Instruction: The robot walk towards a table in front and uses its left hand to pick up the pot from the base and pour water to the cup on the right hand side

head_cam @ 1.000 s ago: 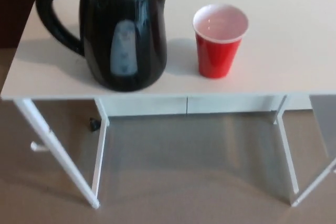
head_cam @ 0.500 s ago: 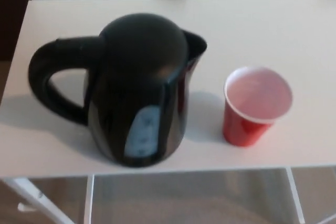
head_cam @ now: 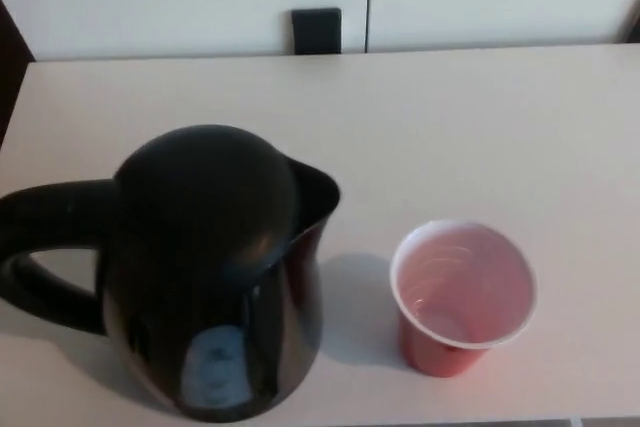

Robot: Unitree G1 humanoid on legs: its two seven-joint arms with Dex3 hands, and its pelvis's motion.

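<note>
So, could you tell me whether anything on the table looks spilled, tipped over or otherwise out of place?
Nothing stands out. The black kettle stands upright on the white table with its lid closed, and the red cup stands upright to its right, apart from it. No puddle or spill shows on the tabletop. Neither robot hand is in view.

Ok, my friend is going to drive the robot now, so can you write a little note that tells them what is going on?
Hands: neither the left nor the right hand shows in the head view.
Things: the black pot stands upright on the white table, handle pointing to the robot's left, spout toward the cup. The red cup stands upright to its right, apart from it, and looks empty.
Done: the robot is at the table.
Left: grasp the pot by its handle with the left hand, lift it, and pour into the cup.
</note>
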